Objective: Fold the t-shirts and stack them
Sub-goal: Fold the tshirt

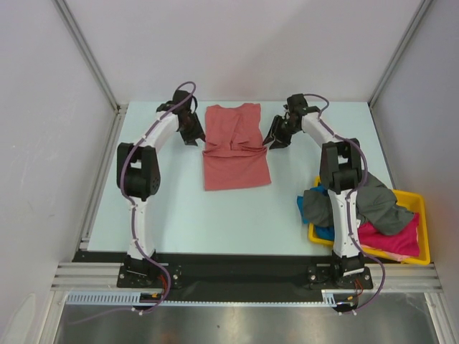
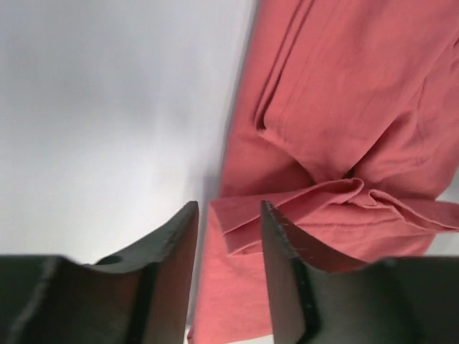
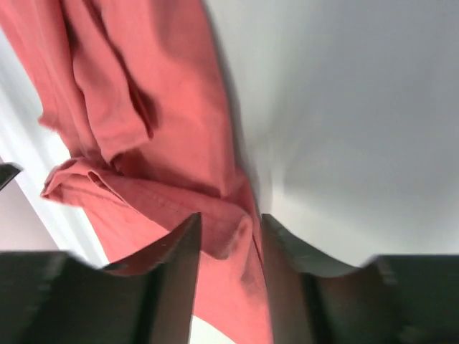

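A salmon-red t-shirt (image 1: 235, 154) lies flat at the table's middle, its sleeves tucked in and a bunched fold across its waist. My left gripper (image 1: 192, 136) hovers at the shirt's left edge, jaws apart. In the left wrist view the shirt's (image 2: 344, 107) folded edge lies beneath the gap of my left gripper (image 2: 228, 215). My right gripper (image 1: 275, 141) stands at the shirt's right edge, also open. In the right wrist view a rolled fold of the shirt (image 3: 143, 107) lies loose between the fingers of my right gripper (image 3: 231, 222).
A yellow tray (image 1: 423, 236) sits at the near right beside the right arm. A dark grey tee (image 1: 373, 204), a magenta-pink one (image 1: 394, 240) and a bright blue one (image 1: 324, 233) are heaped in it. White walls enclose the table.
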